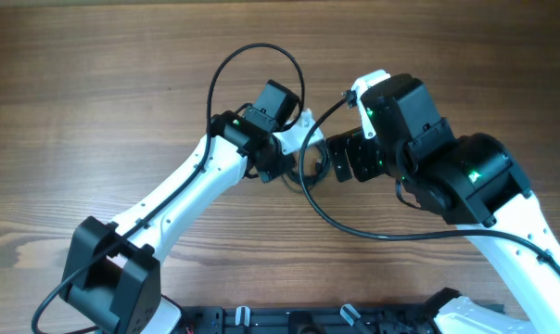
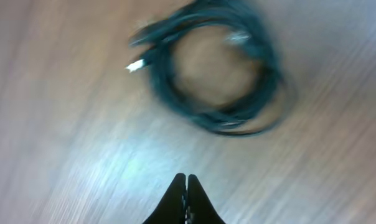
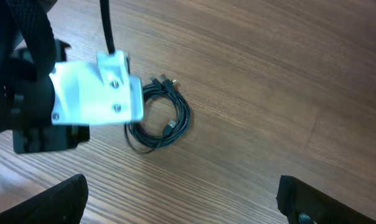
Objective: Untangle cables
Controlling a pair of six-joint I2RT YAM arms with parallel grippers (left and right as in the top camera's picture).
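The cables [image 3: 183,115] lie on the wooden counter [image 3: 287,93] as one small round coil, not yet pulled apart. They sit in the gap between the two tools.

The left tool [image 2: 186,179] is pinched fully together and holds nothing. Its tips hang over bare wood. In the left wrist view the coil lies straight ahead of these tips and a little to the right, not touching them. This view is blurred, so I cannot count the strands.

The right tool [image 3: 182,186] stands wide and is also empty. In the right wrist view the coil lies ahead of it, a little left of the middle line between its two fingers. The left arm's white bracket [image 3: 94,87] overlaps the left edge of the coil in this view.

The coil is a ring, so it has no real long axis. What gives it a direction is the plug ends: a pale plug end [image 2: 135,65] points out at the left side in the left wrist view, and dark plug ends [image 3: 163,79] stick out at the far edge in the right wrist view.

I judge the left tool to be the nearer one, but it must spread before it can take a strand. The right tool is ready to close, though the left arm stands partly in its way.
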